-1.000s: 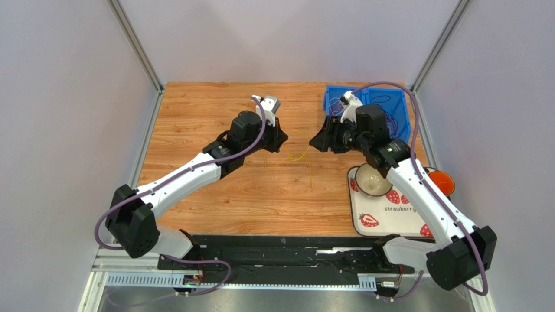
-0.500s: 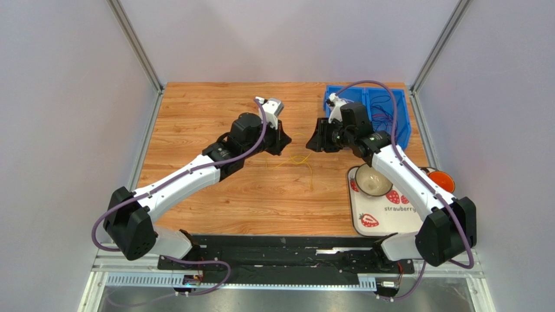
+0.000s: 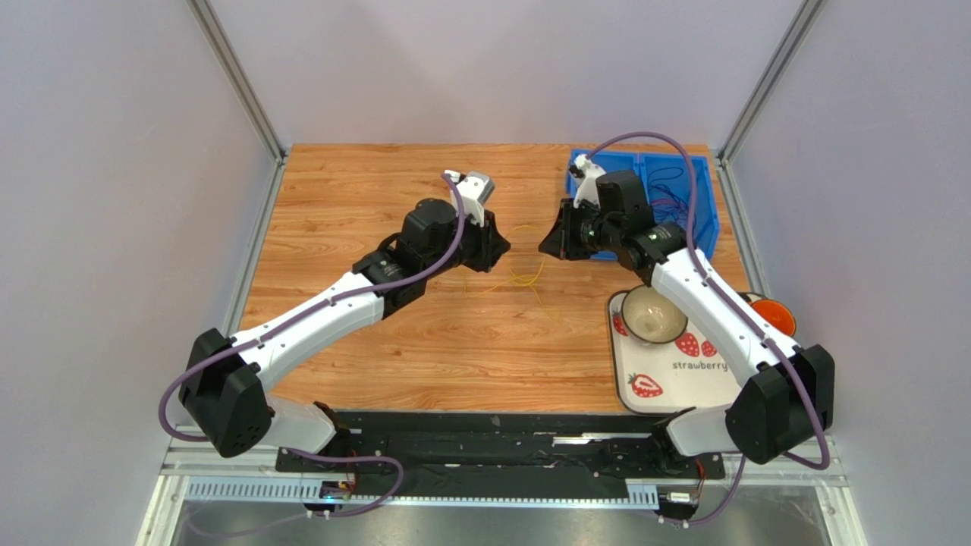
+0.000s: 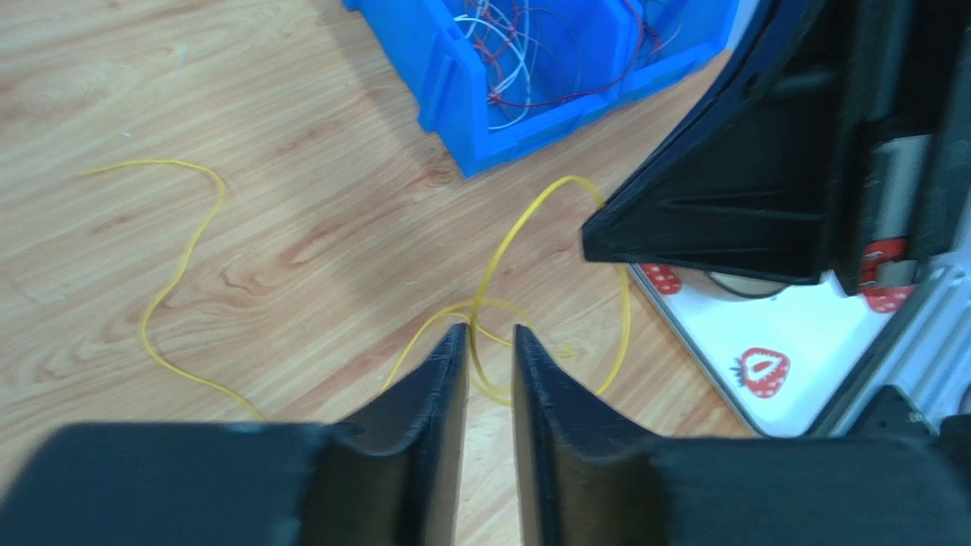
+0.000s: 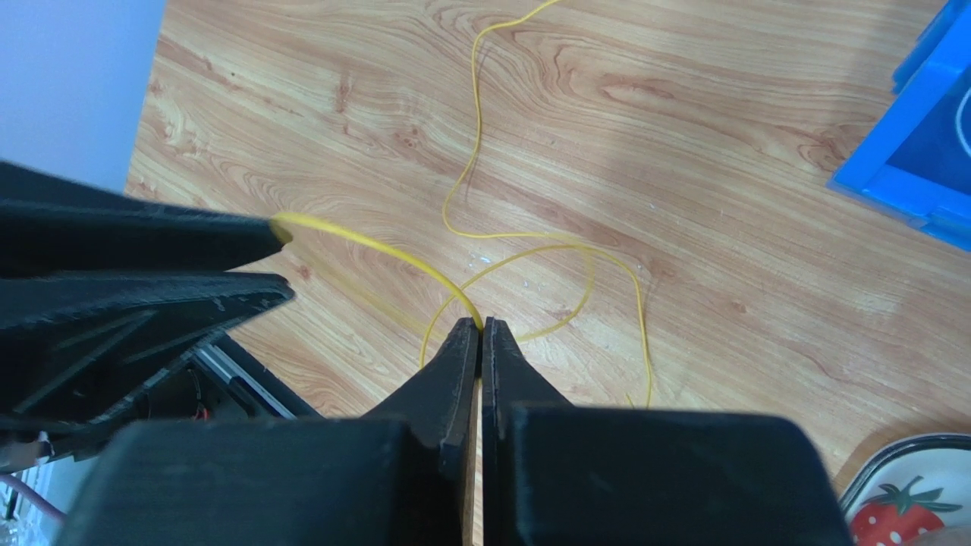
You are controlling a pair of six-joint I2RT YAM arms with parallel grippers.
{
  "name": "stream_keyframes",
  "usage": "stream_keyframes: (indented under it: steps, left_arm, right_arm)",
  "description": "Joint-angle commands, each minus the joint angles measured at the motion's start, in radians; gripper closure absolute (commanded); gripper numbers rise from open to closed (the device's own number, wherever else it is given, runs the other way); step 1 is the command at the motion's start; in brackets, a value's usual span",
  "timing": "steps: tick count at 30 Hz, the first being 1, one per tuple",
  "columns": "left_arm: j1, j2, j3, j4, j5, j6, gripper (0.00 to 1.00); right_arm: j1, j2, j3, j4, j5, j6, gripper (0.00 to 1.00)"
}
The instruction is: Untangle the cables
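So the yellow cable (image 3: 527,276) sits in the gap between the two arms, over the wooden table (image 4: 285,137). The right gripper (image 5: 480,324) is pinched tight on it, fingers together with the wire caught right at the tips. From that pinch, one stretch arches off to the gripper's left and meets the tip of one finger of the left gripper (image 4: 488,332), so that bit runs roughly gripper to gripper. The rest makes a loose loop just ahead of the right fingertips, and a long wavy tail heads straight away from them across the wood. The left gripper's fingers stand a little apart, with a narrow slot between them and the loop lying just past the tips. Ahead of the left gripper is the blue bin (image 4: 450,80) with the other cables (image 4: 513,68), red and white, in a messy pile inside
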Motion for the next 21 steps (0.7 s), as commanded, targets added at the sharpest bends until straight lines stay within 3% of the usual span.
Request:
stream_keyframes:
  steps: [1,8,21]
  left_arm:
    - [-0.004,-0.016,-0.014,0.008,-0.060,-0.007,0.61]
    - [-0.004,0.000,-0.111,0.075,-0.161,-0.041,0.51]
    - [-0.004,0.075,-0.318,0.304,-0.224,-0.093,0.51]
  right_arm:
    - [0.006,-0.058,0.129,-0.041,0.037,-0.004,1.00]
    - [0.004,-0.060,0.344,-0.145,0.170,-0.006,1.00]
    - [-0.051,0.035,0.775,-0.267,0.302,-0.044,1.00]
